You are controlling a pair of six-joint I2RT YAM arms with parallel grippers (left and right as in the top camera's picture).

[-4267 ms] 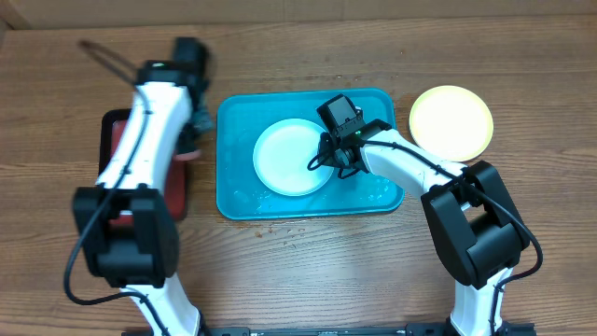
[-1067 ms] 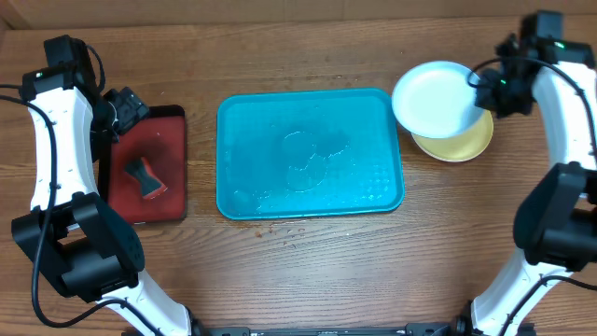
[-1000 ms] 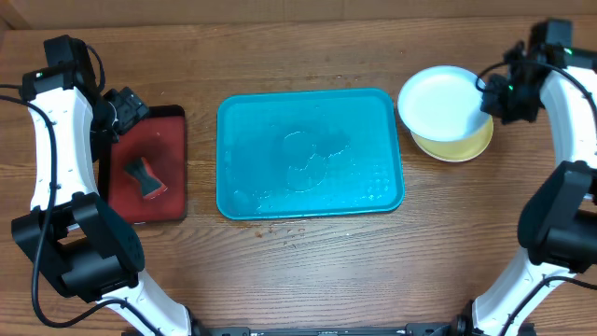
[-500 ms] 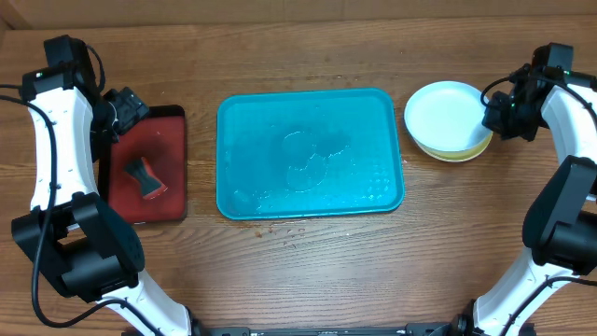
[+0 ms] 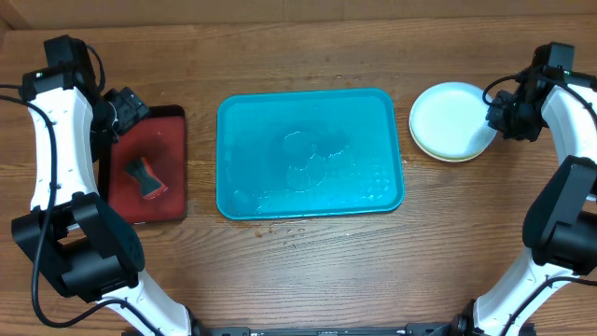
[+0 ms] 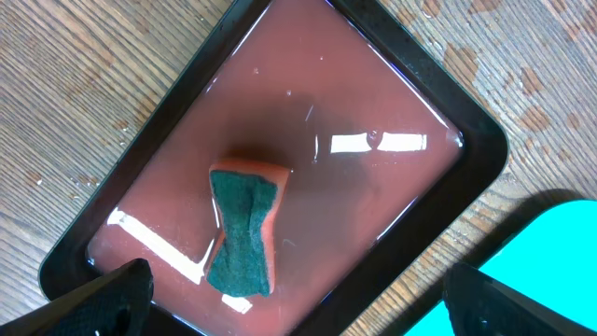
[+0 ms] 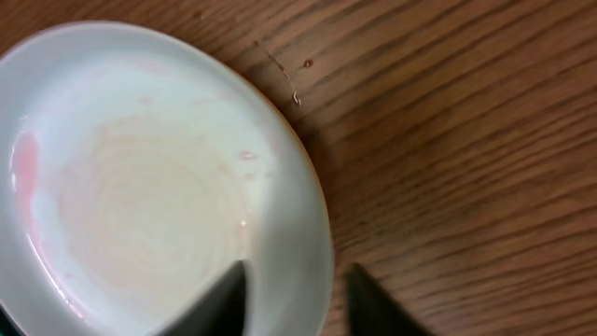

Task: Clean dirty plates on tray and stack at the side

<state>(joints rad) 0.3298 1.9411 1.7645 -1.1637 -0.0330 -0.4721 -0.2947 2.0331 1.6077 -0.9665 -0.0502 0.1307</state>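
The teal tray (image 5: 244, 121) lies mid-table, wet, with no plate on it. To its right a white plate (image 5: 448, 119) rests on a yellow-green plate, of which only a thin rim (image 5: 455, 159) shows. My right gripper (image 5: 494, 117) is at the white plate's right edge. In the right wrist view its jaws (image 7: 297, 303) stand open astride the rim of the white plate (image 7: 140, 177), one finger over the plate and a small gap at the outer finger. A faint pink smear marks the plate's left side. My left gripper (image 5: 126, 105) hangs wide open and empty above the red tray.
A black-rimmed red tray (image 5: 173, 201) sits at the left with a green-and-orange sponge (image 5: 145, 177) in shallow water. In the left wrist view the sponge (image 6: 244, 229) lies between and beyond my open left fingers. A cardboard wall runs along the table's far edge.
The white plate has come down and far to the right, settling onto the yellow-green plate. My right jaws, shut on its rim before, have parted. The left arm has moved, and its gripper has opened.
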